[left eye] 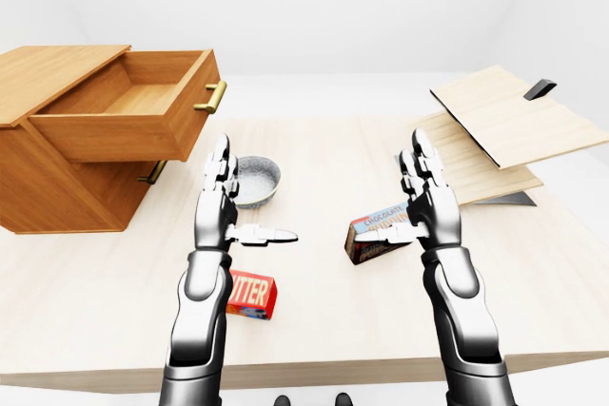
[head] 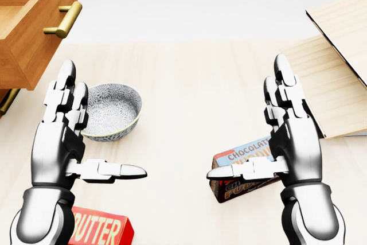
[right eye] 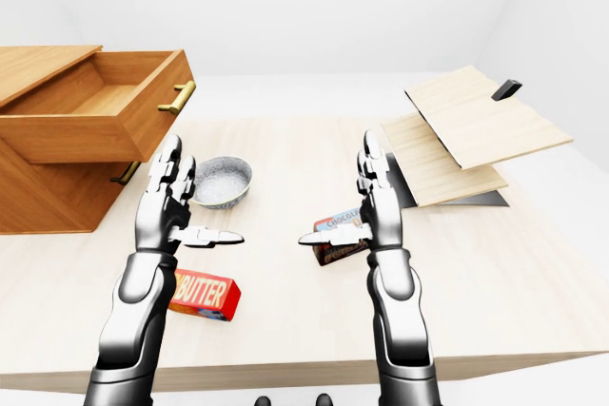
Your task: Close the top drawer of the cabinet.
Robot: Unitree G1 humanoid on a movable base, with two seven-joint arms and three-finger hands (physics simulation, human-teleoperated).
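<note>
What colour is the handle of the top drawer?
The handle of the top drawer is brass-gold; it shows best in the head view.

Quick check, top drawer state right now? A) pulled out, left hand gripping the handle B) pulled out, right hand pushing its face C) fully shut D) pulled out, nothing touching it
D: the top drawer stands out from the cabinet with its brass handle free, while the left hand and the right hand are both open above the table, apart from it.
</note>
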